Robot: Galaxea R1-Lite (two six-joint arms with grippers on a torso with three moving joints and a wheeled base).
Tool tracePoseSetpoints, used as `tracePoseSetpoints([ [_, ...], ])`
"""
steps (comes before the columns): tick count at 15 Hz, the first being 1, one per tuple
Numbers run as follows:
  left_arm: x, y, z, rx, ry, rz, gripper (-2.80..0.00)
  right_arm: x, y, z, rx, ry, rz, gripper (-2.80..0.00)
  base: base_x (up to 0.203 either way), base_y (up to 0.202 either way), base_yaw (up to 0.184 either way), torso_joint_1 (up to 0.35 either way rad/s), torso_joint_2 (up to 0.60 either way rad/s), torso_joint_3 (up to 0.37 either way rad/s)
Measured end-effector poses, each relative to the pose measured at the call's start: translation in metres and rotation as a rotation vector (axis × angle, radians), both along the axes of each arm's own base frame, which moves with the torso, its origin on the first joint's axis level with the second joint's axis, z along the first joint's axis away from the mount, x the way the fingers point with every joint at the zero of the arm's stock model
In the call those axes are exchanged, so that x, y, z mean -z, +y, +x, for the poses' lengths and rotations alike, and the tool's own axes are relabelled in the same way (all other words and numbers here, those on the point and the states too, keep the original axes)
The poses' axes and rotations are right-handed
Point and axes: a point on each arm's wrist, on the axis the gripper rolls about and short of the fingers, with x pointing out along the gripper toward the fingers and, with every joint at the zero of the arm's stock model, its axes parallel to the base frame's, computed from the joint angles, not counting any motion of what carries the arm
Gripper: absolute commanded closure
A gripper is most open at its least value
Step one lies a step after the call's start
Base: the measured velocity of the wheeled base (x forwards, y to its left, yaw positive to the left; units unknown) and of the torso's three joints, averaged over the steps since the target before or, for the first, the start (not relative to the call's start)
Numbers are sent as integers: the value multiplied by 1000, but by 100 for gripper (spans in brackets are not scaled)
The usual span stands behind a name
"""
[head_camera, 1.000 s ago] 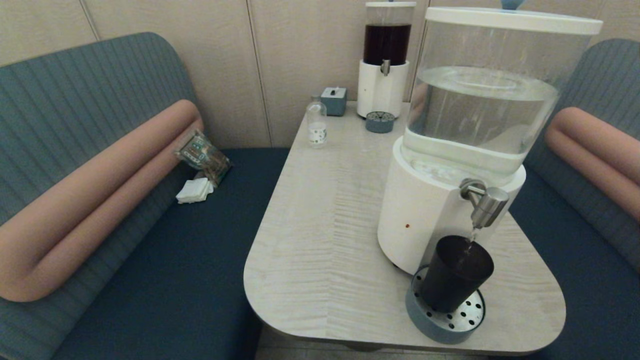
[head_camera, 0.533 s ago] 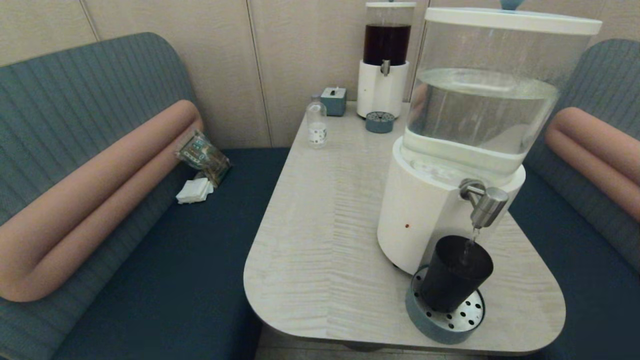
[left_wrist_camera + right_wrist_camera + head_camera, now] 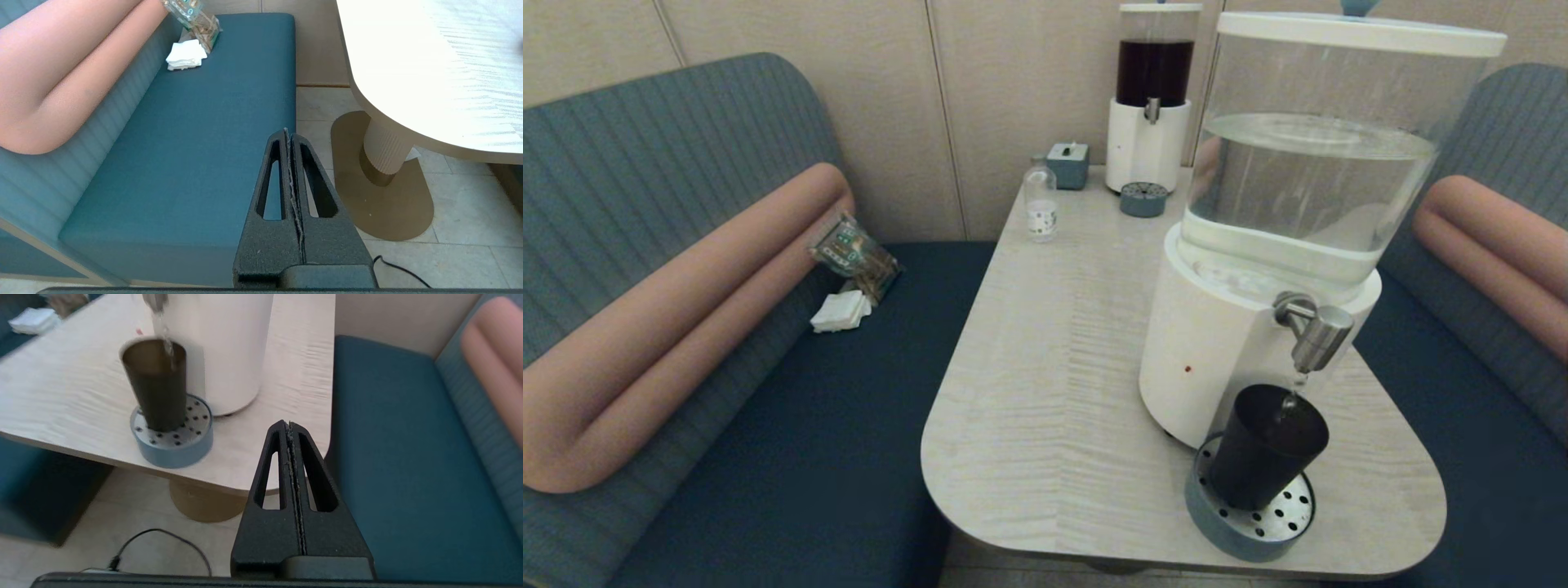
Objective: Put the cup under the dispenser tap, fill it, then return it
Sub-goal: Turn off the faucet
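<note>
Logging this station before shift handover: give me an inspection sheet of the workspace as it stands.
Surface: pale wood-grain table, dry where visible.
Job's things: cup upright on the drip tray, under the dispenser tap; water running in.
Clutter: small bottle, second dispenser, tissue box; napkins on the bench.
Grippers: left claw shut, over the bench; right claw shut, off the table's edge.
Cables: one on the floor.
Surroundings: benches, panelled wall.

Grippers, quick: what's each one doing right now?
Left gripper: shut, empty, parked beside the table.
Right gripper: shut, empty, back from the cup, which water is filling.
</note>
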Motion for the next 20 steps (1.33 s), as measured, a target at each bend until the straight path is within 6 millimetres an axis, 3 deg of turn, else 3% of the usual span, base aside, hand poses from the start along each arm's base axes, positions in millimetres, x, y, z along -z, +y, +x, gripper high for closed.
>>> tracePoseSetpoints([
  [5, 0, 0, 0, 0, 0, 0, 0, 57, -3, 14, 75, -127, -40, 0, 0, 0, 0, 0, 0, 0],
  [9, 0, 0, 0, 0, 0, 0, 0, 95, -3, 28, 76, -109, -43, 0, 0, 0, 0, 0, 0, 0],
  [20, 0, 0, 0, 0, 0, -1, 0, 113, -2, 30, 21, 22, 19, 0, 0, 0, 0, 0, 0, 0],
])
